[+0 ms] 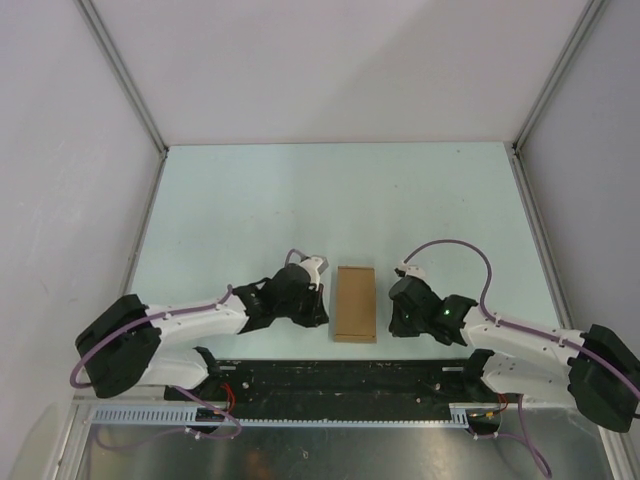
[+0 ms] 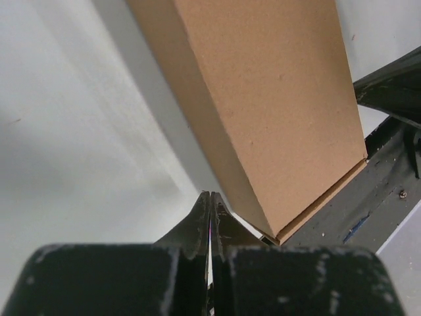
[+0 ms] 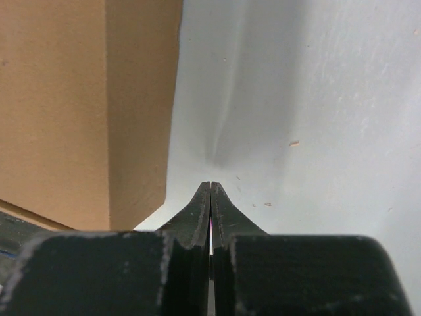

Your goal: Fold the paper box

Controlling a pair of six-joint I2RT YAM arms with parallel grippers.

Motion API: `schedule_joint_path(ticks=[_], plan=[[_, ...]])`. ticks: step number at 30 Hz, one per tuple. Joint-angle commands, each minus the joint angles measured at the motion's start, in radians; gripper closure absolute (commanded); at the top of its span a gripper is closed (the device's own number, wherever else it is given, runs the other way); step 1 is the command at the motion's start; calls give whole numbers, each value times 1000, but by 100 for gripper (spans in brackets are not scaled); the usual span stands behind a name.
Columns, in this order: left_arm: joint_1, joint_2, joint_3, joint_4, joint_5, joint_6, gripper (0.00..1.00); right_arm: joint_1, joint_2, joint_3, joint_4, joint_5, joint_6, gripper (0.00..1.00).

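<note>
**Paper box [image 1: 355, 303] sits formed between two closed claws**

The pale table [image 1: 250, 200] carries only one container, the paper box. It lies as a small oblong carton near the table's front edge, between the two arms, with its near end close to the black base rail [image 1: 340, 375].

Its top and long sides look closed, so nothing inside can be seen. A thin seam shows along the near end in the left wrist view, and that flap may not be fully tucked, though the angle is too steep to be sure.

The left gripper [image 2: 210, 197] has its fingers pressed together on nothing, just beside the box's near left corner. The right gripper [image 3: 210, 186] is likewise closed and empty, close to the box's right wall but apart from it. A few tiny specks [image 3: 294, 142] lie on the table ahead of it.

The main risk appears to be pushing. A shut claw nudging this light carton from one side could slide or spin it toward the rail. Pressing hard with the narrow tips could dent a wall or spring the end flap open.
</note>
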Motion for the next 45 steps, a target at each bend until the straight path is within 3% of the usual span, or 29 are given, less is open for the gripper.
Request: schedule_joint_path(ticks=[1,20,28,31,35,40,45], plan=[[-34,31,-10,91,-23,-62,100,13,24,-18,104,3,49,100],[-130,173,74,152,13,-94,100,84,130,-18,304,-97,123,100],[-148,183,83,154,10,-97,100,89,112,-6,286,-72,120,100],[-145,154,71,94,-52,-74,100,76,84,23,172,4,91,100],[-79,92,48,27,-64,-44,100,-18,16,28,91,-20,37,100],[36,54,98,-35,-56,53,99,-226,0,77,45,-63,-113,100],[168,143,218,-49,10,154,100,-336,162,198,109,-120,-231,100]])
